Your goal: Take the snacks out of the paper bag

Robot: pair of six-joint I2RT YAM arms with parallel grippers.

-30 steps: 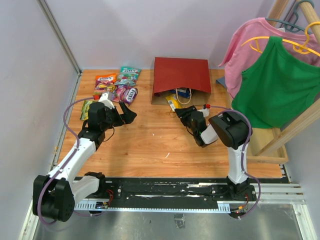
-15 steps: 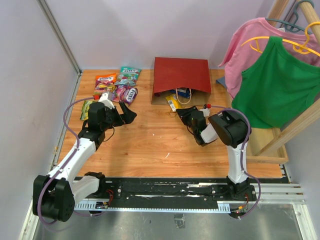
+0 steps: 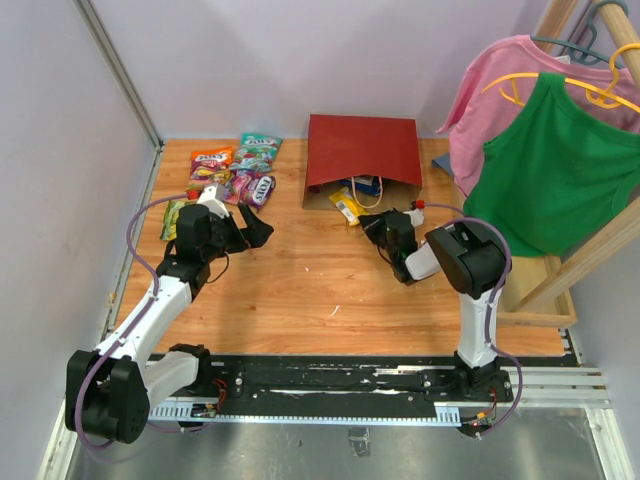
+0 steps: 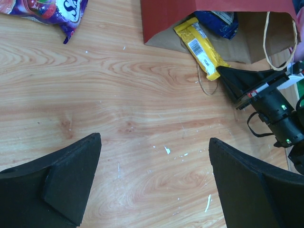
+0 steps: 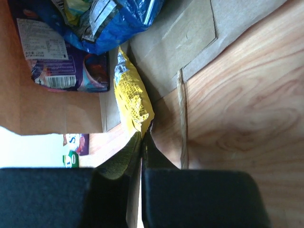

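The dark red paper bag [image 3: 362, 150] lies on its side at the back, with its brown mouth [image 5: 180, 38] facing me. The yellow bar wrapper [image 3: 347, 206] sticks out of the mouth. My right gripper [image 3: 366, 222] is shut, its tips [image 5: 144, 135] pinching the wrapper's near corner [image 5: 130, 95]. The blue Doritos bag [image 5: 114, 23] and a purple packet [image 5: 61, 66] lie inside the bag. Orange [image 3: 211, 160], teal [image 3: 258, 148], purple [image 3: 250, 187] and green [image 3: 175, 215] candy packets lie at the back left. My left gripper [image 3: 262, 225] is open and empty over bare wood [image 4: 154, 142].
A wooden rack [image 3: 570, 270] with a pink shirt [image 3: 500, 90] and a green shirt [image 3: 555, 160] stands at the right, close to my right arm. The bag's twisted handle [image 5: 182, 118] lies on the table beside my right fingers. Walls close the left and back.
My right gripper has moved a little back and right, closer to the bag's mouth and the yellow wrapper. The left arm has not moved.
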